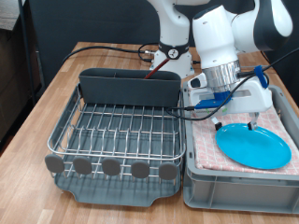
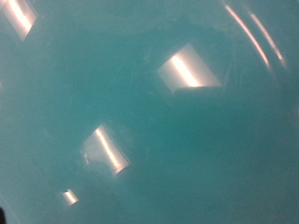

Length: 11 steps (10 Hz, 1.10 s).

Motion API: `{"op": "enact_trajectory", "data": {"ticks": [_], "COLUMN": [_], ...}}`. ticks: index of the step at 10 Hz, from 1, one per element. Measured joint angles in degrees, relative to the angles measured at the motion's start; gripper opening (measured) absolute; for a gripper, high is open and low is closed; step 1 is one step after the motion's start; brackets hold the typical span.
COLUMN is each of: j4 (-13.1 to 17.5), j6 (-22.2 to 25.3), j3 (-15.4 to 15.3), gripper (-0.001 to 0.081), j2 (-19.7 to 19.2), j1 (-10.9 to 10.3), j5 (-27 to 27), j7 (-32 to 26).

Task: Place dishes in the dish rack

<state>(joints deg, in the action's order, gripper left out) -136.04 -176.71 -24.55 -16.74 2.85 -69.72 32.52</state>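
The round light-blue plate lies slightly tilted in the grey bin lined with pink checked cloth, at the exterior view's right. My gripper hangs directly over the plate's far left edge, very close to it; both its fingertips are visible. The wrist view is filled by the plate's glossy blue surface with light reflections, and a dark fingertip just shows at the lower left edge. The dish rack stands left of the bin, its wire grid bare. A thin reddish stick shows at the tall utensil box. The white cup is out of view.
The rack and bin sit side by side on a wooden table. Round grey tabs line the rack's near edge. Black cables and the robot base lie behind the rack.
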Motion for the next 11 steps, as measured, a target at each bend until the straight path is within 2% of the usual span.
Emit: {"op": "enact_trajectory", "data": {"ticks": [1, 2, 4, 5, 6, 7, 8, 10, 11], "j4": [0.0, 0.0, 0.0, 0.0, 0.0, 0.0, 0.0, 0.0, 0.0], "j6": [-0.1, -0.1, -0.1, -0.2, -0.2, -0.2, -0.2, -0.2, -0.2], "j3": [0.0, 0.0, 0.0, 0.0, 0.0, 0.0, 0.0, 0.3, 1.4], "gripper": [0.0712, 0.0712, 0.0372, 0.0372, 0.0192, 0.0192, 0.0046, 0.0024, 0.0024], "j2": [0.0, -0.1, -0.1, -0.1, -0.1, -0.1, -0.1, -0.1, -0.1], "j1": [0.0, 0.0, 0.0, 0.0, 0.0, 0.0, 0.0, -0.2, -1.0], "j5": [-0.1, -0.1, -0.3, -0.4, -0.5, -0.6, -0.7, 0.0, 2.1], "j7": [0.0, 0.0, 0.0, 0.0, 0.0, 0.0, 0.0, 0.7, 2.9]}}
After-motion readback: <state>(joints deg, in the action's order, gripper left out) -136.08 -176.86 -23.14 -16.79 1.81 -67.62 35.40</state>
